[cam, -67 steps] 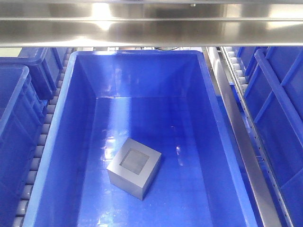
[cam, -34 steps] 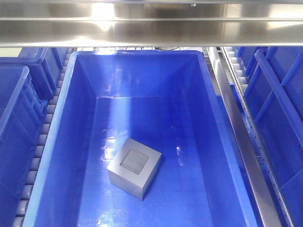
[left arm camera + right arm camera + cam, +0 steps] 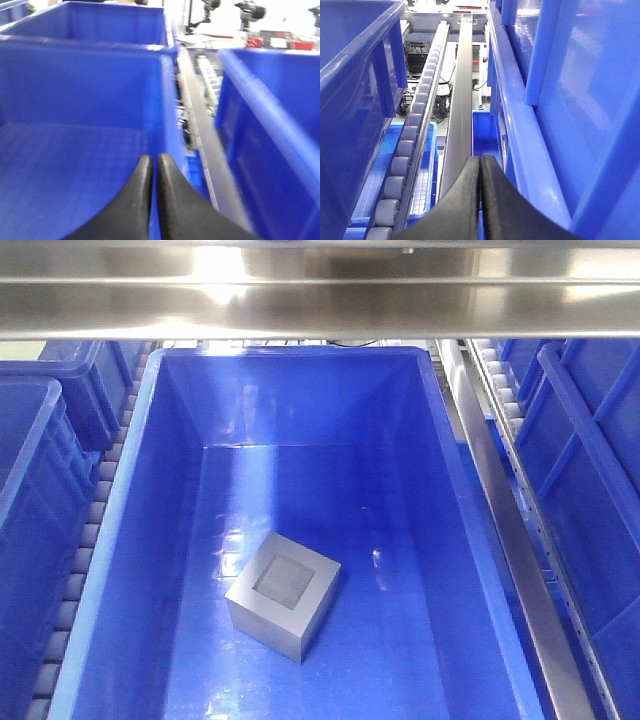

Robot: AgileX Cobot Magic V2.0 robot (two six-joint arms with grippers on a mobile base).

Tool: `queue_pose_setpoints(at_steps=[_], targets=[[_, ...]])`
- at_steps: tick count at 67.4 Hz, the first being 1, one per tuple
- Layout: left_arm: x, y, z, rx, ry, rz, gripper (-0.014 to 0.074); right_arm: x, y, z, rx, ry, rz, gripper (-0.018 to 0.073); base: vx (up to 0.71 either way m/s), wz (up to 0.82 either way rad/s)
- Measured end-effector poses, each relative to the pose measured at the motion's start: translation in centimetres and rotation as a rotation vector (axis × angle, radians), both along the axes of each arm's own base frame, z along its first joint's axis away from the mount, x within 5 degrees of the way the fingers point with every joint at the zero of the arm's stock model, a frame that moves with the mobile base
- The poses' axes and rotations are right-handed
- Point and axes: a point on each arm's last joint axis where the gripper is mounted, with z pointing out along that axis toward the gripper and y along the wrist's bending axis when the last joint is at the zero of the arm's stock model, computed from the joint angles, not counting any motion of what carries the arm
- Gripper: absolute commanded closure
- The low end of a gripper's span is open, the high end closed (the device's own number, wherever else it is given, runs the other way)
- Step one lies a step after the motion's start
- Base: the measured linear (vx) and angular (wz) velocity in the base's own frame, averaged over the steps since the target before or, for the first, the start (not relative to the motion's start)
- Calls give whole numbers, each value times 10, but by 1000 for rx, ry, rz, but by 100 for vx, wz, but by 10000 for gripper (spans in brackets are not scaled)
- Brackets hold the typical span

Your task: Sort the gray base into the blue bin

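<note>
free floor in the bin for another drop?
Yes. In the blue bin, floor is bare behind the gray base up to the far wall, and right of it to the right wall. Tightest: the narrower strip between base and left wall.

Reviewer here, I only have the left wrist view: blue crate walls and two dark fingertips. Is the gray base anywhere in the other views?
Observer: Yes. In the front view the gray base lies on the floor of the blue bin, recessed window facing up.
Operator: Is any gripper near it?
Observer: No gripper shows in the front view. The left gripper has its fingertips nearly touching, nothing between them.
Operator: And the right one?
Observer: In its wrist view the right gripper is shut on nothing, over a dark rail beside a roller track, between crates.
</note>
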Motion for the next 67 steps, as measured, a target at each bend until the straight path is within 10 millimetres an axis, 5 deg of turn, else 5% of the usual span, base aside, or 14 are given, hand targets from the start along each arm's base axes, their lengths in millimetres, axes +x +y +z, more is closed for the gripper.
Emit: queue_pose_setpoints(at_steps=[67], targets=[[-1,-1,-10,0,8,-22,605,0,0,0,0,0,0,564,0,0]])
